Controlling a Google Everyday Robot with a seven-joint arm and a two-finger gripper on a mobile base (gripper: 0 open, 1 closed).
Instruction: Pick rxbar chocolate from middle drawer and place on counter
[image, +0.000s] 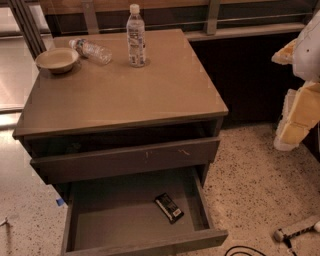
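Observation:
The rxbar chocolate (168, 207) is a small flat black bar with white print at its near end. It lies on the floor of the pulled-out middle drawer (100, 220), right of its centre. The counter (125, 95) is the cabinet's tan-brown top slab above it. My gripper (296, 117), white with yellowish parts, hangs at the right edge of the view. It is beside the cabinet well above counter height, well apart from the bar and holding nothing.
The drawer above (125, 160), with pale scratches on its front, is slightly open. On the counter are a tan bowl (56, 60), a lying water bottle (91, 50) and an upright one (136, 36). A black cable (245, 250) and a pale tool (300, 230) lie on the speckled floor.

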